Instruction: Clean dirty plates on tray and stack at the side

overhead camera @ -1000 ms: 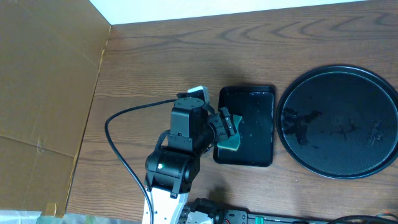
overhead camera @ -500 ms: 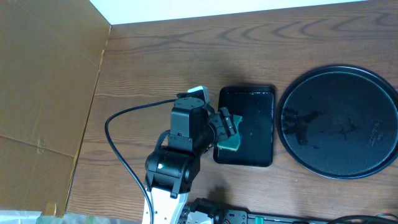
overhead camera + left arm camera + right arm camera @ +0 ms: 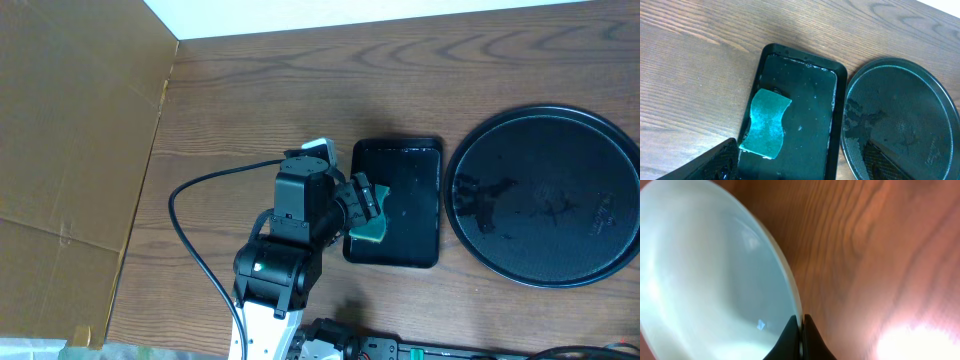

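A glossy white plate [image 3: 705, 270] fills the left of the right wrist view, above the wooden table. My right gripper [image 3: 801, 330] is shut on the plate's rim, one finger on each face; this arm is outside the overhead view. The round black tray [image 3: 560, 240] lies at the right with wet streaks and no plates on it; its rim also shows in the left wrist view [image 3: 900, 115]. My left gripper [image 3: 368, 205] hangs open over the near end of the small rectangular tray, just above a teal sponge [image 3: 767, 122], holding nothing.
The rectangular black tray [image 3: 410, 170] is wet and holds the sponge [image 3: 372, 228] at its left end. A brown cardboard sheet [image 3: 70, 150] covers the table's left side. A black cable [image 3: 185, 230] loops from the left arm.
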Robot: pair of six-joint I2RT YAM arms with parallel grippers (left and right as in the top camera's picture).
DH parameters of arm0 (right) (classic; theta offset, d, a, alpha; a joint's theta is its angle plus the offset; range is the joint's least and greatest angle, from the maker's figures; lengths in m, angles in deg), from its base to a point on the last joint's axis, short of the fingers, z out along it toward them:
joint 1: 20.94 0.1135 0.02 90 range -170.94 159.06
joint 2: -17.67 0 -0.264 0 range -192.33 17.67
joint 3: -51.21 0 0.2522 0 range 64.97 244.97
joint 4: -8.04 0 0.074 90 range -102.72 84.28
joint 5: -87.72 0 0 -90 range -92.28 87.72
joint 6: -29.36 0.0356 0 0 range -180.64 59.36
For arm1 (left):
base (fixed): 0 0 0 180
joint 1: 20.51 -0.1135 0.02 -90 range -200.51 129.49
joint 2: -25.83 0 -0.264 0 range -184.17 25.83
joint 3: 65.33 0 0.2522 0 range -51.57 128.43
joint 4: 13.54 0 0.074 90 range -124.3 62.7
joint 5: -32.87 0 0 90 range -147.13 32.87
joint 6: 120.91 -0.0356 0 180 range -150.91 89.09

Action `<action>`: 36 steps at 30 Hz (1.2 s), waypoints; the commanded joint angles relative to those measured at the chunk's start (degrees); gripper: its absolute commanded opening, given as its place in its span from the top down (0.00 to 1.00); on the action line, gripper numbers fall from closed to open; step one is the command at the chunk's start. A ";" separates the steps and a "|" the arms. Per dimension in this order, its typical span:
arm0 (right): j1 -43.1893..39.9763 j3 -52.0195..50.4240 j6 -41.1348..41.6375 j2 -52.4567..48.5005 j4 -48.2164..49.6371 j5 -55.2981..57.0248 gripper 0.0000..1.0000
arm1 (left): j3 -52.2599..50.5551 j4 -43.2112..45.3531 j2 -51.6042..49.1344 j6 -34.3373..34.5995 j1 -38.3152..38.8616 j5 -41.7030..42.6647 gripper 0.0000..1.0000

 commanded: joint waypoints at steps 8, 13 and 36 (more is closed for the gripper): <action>4.24 -0.81 -0.66 2.67 -17.11 -0.79 0.99 | 1.27 0.00 -0.22 -0.11 -0.20 -0.31 0.20; 7.45 -3.52 -0.63 2.67 -19.02 0.17 0.99 | 1.27 -0.02 -0.22 -0.11 -0.20 -0.28 0.20; 16.70 -5.18 -5.49 18.71 -26.12 -5.77 0.92 | 1.27 0.00 -0.22 -0.09 -0.20 -0.31 0.20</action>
